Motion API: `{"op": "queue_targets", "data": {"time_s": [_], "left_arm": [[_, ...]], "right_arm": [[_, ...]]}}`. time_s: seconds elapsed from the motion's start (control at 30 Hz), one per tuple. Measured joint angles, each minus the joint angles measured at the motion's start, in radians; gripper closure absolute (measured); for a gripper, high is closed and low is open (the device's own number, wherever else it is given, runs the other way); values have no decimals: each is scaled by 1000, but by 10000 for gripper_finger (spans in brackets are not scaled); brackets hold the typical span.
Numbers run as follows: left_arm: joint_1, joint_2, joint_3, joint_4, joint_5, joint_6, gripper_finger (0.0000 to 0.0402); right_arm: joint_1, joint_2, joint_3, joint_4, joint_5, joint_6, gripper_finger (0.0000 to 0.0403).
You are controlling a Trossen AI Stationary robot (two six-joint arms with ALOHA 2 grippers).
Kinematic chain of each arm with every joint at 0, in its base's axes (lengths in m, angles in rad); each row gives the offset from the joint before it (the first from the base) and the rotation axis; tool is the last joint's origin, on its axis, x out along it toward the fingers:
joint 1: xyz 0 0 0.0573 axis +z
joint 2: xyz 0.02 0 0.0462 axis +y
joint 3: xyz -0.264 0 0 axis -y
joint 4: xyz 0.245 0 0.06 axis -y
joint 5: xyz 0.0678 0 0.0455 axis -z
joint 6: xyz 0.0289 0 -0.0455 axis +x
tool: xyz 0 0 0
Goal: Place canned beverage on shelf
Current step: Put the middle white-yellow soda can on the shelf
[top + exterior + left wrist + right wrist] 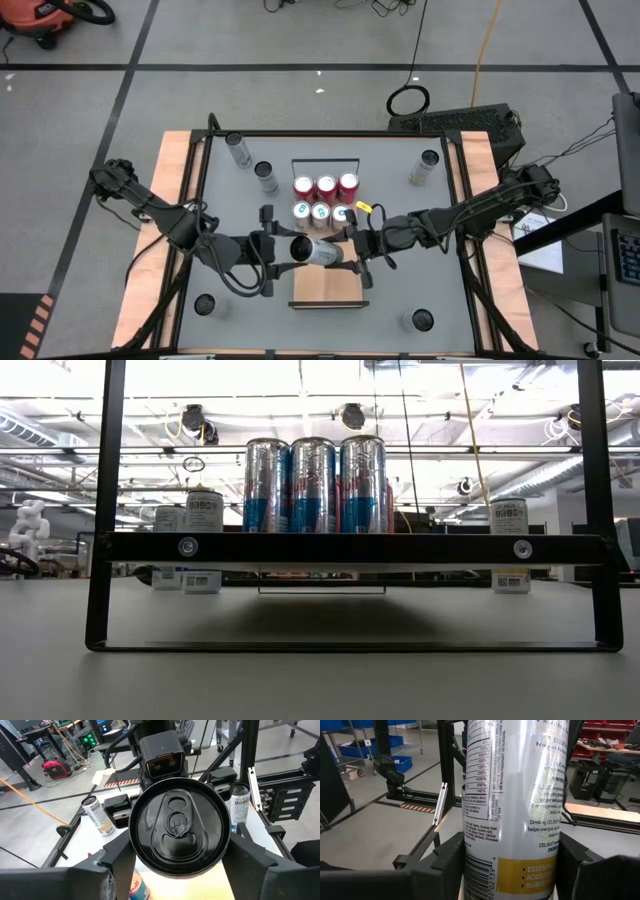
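silver can (pixel 316 251) lying sideways above shelf (pixel 326 287), mid-counter, between both arms. right claw (pixel 352 256) clamped on can body; left claw (pixel 281 254) at can's top end, fingers flanking it, grip unclear. six cans (pixel 325 198) upright on shelf's far part.

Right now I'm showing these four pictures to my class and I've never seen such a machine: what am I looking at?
It is a robot with two dark arms at a grey table, each ending in a two-finger gripper. One picture looks straight down, one looks level across the table, and two come from cameras on the wrists. Over the wooden shelf, the right gripper holds a yellow-labelled can lying sideways. The left gripper has its fingers either side of the can's top end. Six cans stand on the shelf; others stand around the table.
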Motion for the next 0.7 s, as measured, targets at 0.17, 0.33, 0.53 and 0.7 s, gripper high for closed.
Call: {"op": "queue_targets", "data": {"time_s": [0.17, 0.33, 0.53, 0.7], "left_arm": [[0, 0, 0, -22, 0, -20, 163], [-1, 0, 0, -36, -7, -31, 162], [-2, 4, -3, -105, 1, -93, 162], [0, 2, -19, -138, -15, -211, 162]], "right_arm": [[0, 0, 0, -3, 9, 12, 198], [7, 0, 0, -4, 82, 25, 132], [17, -5, 4, -3, 93, 35, 78], [31, -18, 3, -50, 94, 34, 75]]}}
